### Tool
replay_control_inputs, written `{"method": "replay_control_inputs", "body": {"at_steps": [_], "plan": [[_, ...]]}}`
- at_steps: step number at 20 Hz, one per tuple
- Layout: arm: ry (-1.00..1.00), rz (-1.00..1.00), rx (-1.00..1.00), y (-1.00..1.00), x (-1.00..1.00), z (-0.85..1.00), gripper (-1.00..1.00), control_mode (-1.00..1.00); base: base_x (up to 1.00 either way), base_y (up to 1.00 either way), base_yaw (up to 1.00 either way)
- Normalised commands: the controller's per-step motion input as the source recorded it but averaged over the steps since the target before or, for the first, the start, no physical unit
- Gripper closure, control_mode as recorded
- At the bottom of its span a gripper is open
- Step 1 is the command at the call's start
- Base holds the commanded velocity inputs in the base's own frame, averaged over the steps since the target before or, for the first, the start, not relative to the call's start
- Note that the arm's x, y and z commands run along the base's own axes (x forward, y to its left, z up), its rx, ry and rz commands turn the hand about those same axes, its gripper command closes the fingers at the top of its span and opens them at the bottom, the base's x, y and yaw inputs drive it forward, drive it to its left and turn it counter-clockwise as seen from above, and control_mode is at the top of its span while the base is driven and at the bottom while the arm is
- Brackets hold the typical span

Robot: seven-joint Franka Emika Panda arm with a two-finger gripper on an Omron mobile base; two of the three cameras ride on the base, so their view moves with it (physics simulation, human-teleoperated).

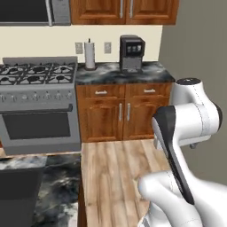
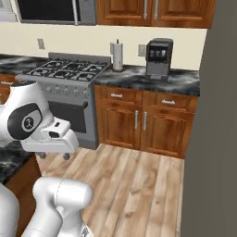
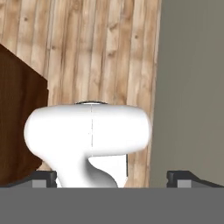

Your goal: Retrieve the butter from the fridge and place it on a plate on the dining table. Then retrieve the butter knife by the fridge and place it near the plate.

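Gripper [image 3: 112,177] jaws spread wide, holding nothing — grey room wall just right of them; approach the fridge door squarely before reaching.

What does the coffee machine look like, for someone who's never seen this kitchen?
Start at the stove; the marbled counter runs on to its right, over wood drawers. Past the white paper towel roll stands the coffee machine: a dark boxy unit, the one black appliance on that counter.

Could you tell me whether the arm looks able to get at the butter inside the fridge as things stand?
Probably not yet. The fridge isn't in view, just a flat grey wall, and the gripper, jaws wide, points down at the wood floor.
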Motion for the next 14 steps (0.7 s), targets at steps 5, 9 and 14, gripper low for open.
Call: {"method": "replay_control_inputs", "body": {"at_steps": [5,9,14], "plan": [[0.00,0.00,0.00,0.00,0.00,0.00,-1.00,1.00,1.00,-0.25,0.30],[0.00,0.00,0.00,0.00,0.00,0.00,-1.00,1.00,1.00,-0.13,0.31],[0.00,0.00,0.00,0.00,0.00,0.00,-1.00,1.00,0.99,-0.07,0.29]]}}
